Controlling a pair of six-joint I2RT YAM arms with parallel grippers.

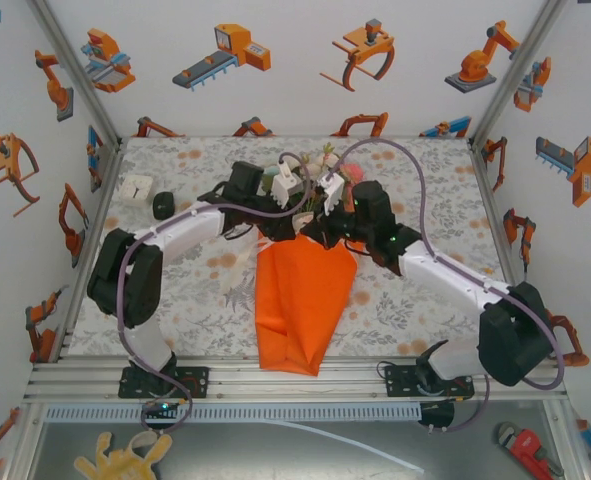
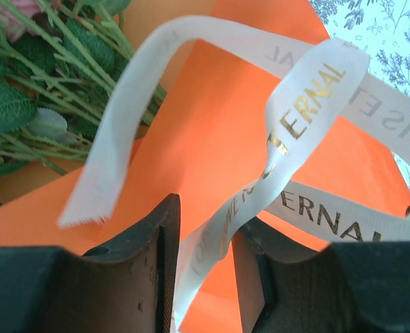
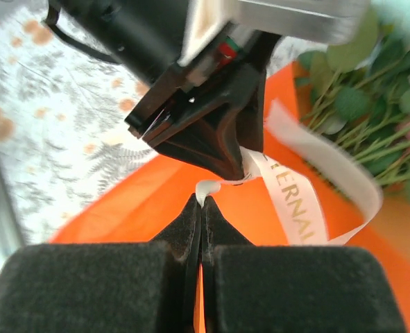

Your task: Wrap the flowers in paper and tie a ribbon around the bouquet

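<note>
The right fingers (image 3: 184, 225) are clenched tight, with a fold of the ribbon (image 3: 295, 201) caught at their very tips. The left fingers (image 2: 149, 263) stand apart, released, and the ribbon (image 2: 309, 90) runs loosely down through the gap between them without being squeezed.

There is one ribbon, cream-white, and it loops twice above the paper. Gold capitals on it read "ERNAL" in two places in the left wrist view. A paler stretch shows "IS ET" through the weave. The right wrist view shows "ERNAL" once.

One sheet of orange paper (image 1: 300, 300) forms a cone around one bunch of flowers (image 1: 325, 160). This bouquet lies at the middle of the bench (image 1: 195, 300), its narrow end at the near edge and its blooms toward the far edge. Both arms meet over its upper part.
</note>
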